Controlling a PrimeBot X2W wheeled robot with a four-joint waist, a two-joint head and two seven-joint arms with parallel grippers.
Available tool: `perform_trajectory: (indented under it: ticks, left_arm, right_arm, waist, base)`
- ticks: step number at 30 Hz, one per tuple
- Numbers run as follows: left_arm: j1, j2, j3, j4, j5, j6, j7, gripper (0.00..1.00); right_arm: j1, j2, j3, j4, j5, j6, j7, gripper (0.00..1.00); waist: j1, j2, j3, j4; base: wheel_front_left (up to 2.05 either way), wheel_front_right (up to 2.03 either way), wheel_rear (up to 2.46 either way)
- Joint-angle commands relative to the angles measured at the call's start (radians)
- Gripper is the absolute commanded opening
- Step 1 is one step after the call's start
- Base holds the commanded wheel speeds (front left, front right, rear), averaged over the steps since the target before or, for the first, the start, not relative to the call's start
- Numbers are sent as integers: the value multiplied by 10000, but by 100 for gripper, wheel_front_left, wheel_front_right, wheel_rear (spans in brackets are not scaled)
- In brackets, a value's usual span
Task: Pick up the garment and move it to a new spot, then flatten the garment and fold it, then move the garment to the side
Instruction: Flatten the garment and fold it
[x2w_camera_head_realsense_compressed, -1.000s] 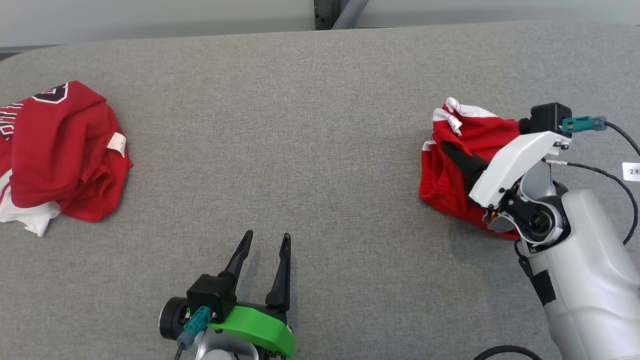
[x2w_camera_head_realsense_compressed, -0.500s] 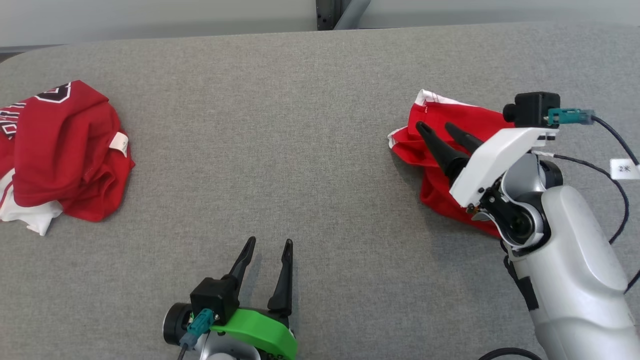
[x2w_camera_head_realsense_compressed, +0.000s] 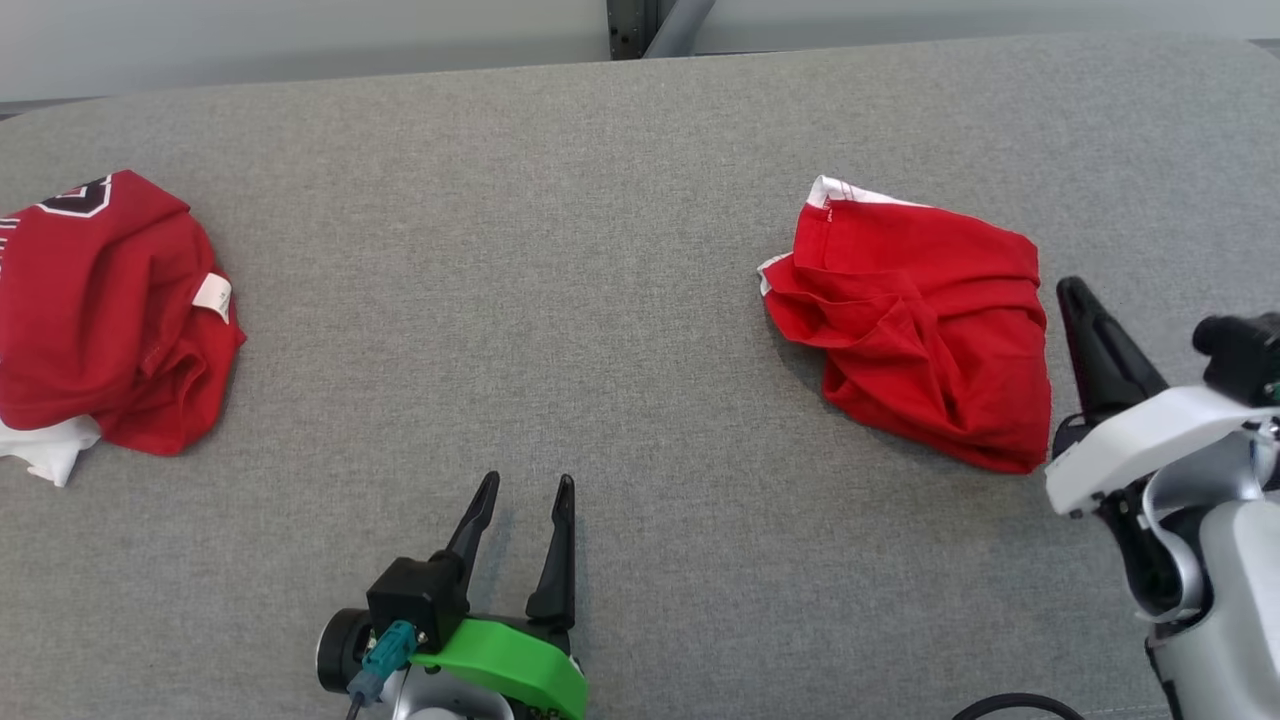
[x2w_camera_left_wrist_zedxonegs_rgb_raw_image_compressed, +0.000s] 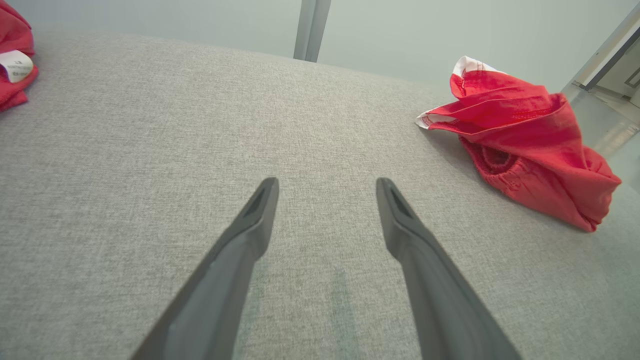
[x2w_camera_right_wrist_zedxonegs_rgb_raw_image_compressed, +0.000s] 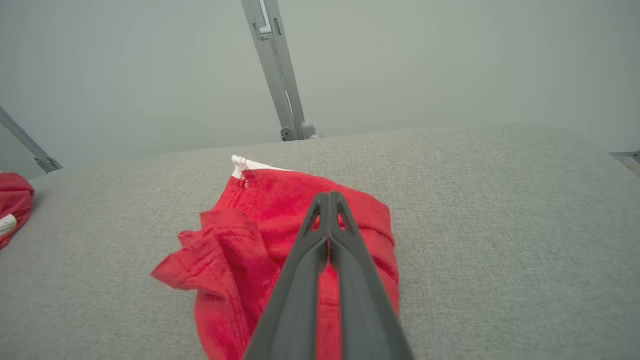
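Note:
The garment (x2w_camera_head_realsense_compressed: 915, 340) is a crumpled red piece with a white trim, lying loose on the right half of the grey table (x2w_camera_head_realsense_compressed: 600, 250). My right gripper (x2w_camera_head_realsense_compressed: 1070, 290) hangs just off its right edge, shut with nothing in it. From the right wrist, the closed gripper (x2w_camera_right_wrist_zedxonegs_rgb_raw_image_compressed: 328, 196) points over the garment (x2w_camera_right_wrist_zedxonegs_rgb_raw_image_compressed: 235, 240). My left gripper (x2w_camera_head_realsense_compressed: 520, 485) stands open near the front edge at the middle, far from the cloth. Its open fingers (x2w_camera_left_wrist_zedxonegs_rgb_raw_image_compressed: 327, 185) frame bare table, with the garment (x2w_camera_left_wrist_zedxonegs_rgb_raw_image_compressed: 525, 140) off to the upper right.
A second red garment (x2w_camera_head_realsense_compressed: 100, 310) with a white label and a printed logo lies bunched at the table's left edge, its corner (x2w_camera_left_wrist_zedxonegs_rgb_raw_image_compressed: 12, 50) also caught by the left wrist. A grey metal post (x2w_camera_head_realsense_compressed: 640, 25) rises behind the far edge. Cables trail from the right wrist.
My right gripper has let go of the garment, drawn back to the right and shut. The garment now lies loose on the table, a little further left. The left arm has stayed put.

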Motion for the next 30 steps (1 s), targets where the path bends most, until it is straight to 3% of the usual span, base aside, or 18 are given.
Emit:
perform_trajectory:
  ticks: [1,8,18,23,30]
  left_arm:
    - [78,-2,-8,12,-6,1,-42,100]
    - [-56,27,-131,97,39,-67,-32,100]
    - [-132,160,-188,66,36,7,7,100]
    - [-13,127,-216,65,-47,43,-2,100]
    - [8,81,-221,35,-95,96,-19,100]
  right_arm:
    - [119,109,99,501,-78,3,-525,0]
    - [-915,-38,951,3422,-948,0,-2818,0]
    - [-2732,-97,1661,6563,-1032,-3,-3547,0]
    - [-2862,-60,2770,7079,-725,-3,-3617,0]
    - [-2675,-170,4298,6811,-17,-3,-3639,0]
  waist:
    - [1,0,62,-21]
    - [1,0,166,145]
    - [1,0,242,518]
    - [1,0,202,610]
    - [1,0,132,555]
  base:
    - [0,0,0]
    - [0,0,0]
    - [0,0,0]
    - [0,0,0]
    - [0,0,0]
